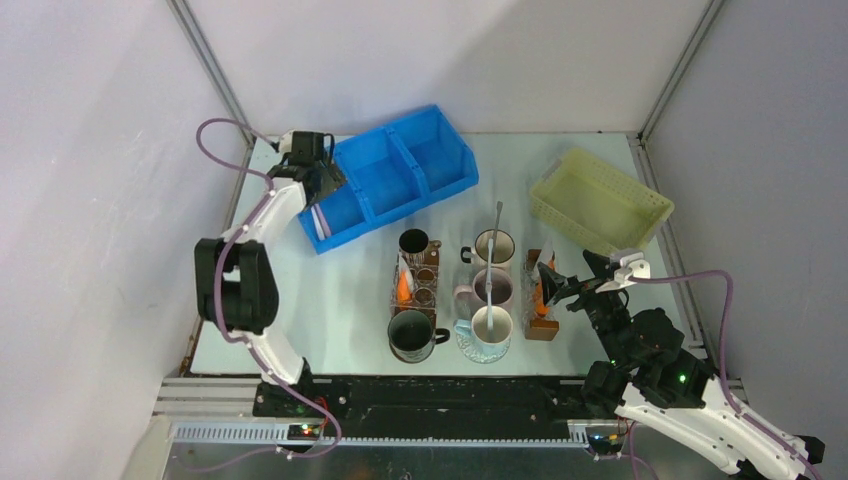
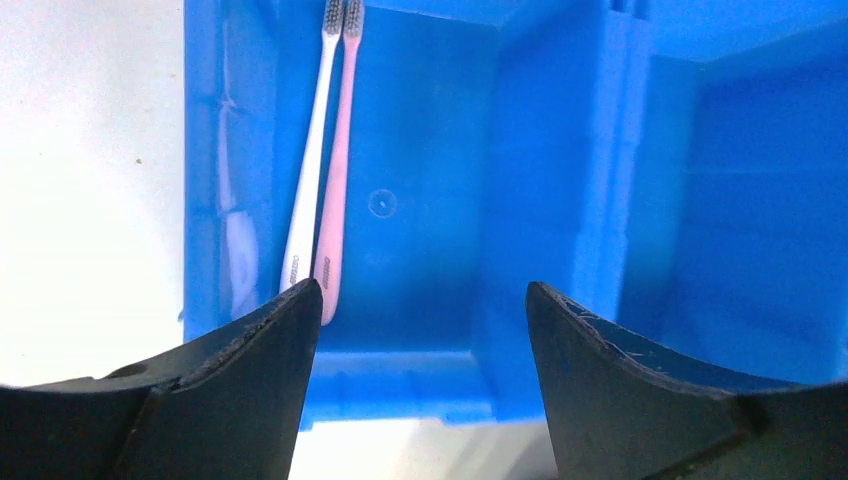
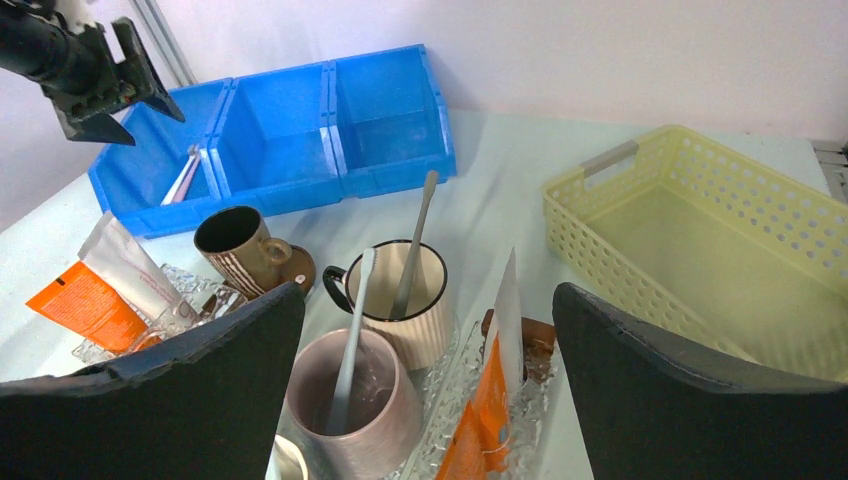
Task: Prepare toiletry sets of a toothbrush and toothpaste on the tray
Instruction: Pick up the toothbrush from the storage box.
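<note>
In the end compartment of the blue tray [image 2: 560, 150], near its left wall: a white toothbrush [image 2: 310, 170] and a pink toothbrush [image 2: 338, 170], lying close side by side, bristles at the far end. Above that same compartment, the left gripper [image 2: 422, 290], spread wide with nothing between its fingers. The other two compartments of the tray, seen from the right wrist, showing only blue floor. Nearer the arms, mid-table, a grey toothbrush [image 3: 418, 235] standing head-up in a cream mug [image 3: 400, 300], its head leaning toward the back; a pale toothbrush [image 3: 350, 330] propped in the pink mug [image 3: 345, 400] just in front. To the left, beside a brown mug [image 3: 235, 240], an orange toothpaste tube [image 3: 85, 305] and a white toothpaste tube [image 3: 135, 270] leaning together on a clear glass holder. To the right of the mugs, a second orange tube [image 3: 485, 410], upright, a white tube beside it. Just over it, the right gripper [image 3: 428, 295], fingers fully apart, gripping nothing. Beyond, at the right rear of the table [image 1: 350, 290], a yellow basket [image 1: 545, 190].
</note>
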Tool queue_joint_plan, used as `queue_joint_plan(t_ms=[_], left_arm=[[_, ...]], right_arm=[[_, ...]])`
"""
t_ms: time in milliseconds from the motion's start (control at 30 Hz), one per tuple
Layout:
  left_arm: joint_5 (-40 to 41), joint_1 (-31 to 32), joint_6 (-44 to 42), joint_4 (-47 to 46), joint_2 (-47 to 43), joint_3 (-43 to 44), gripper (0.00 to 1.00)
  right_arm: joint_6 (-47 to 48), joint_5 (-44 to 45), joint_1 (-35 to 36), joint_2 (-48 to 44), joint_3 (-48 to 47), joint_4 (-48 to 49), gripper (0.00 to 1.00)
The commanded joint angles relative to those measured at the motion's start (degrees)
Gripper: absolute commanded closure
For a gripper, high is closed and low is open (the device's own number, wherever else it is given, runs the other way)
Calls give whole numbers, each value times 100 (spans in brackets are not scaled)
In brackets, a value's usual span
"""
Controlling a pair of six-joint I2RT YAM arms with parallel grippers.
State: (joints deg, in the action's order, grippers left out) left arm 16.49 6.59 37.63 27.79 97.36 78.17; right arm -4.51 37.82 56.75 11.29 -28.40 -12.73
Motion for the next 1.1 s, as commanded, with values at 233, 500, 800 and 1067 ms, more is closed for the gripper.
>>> queue_joint_plan(t_ms=[233,500,800,1067], left_arm=[[-83,-158,325,388,1224,696,25],[-9,-308,371,575,1603,822,26],[-171,-392,392,661,1842,851,36],[-1010,-312,273,565,1830,797,43]], right_arm=[[-65,140,9,-143,-201,-41,3],[-70,164,37,-137,-201,-59,3],[-81,164,45,-134,-201,-60,3],[-77,165,50,-95,-199,-50,3]])
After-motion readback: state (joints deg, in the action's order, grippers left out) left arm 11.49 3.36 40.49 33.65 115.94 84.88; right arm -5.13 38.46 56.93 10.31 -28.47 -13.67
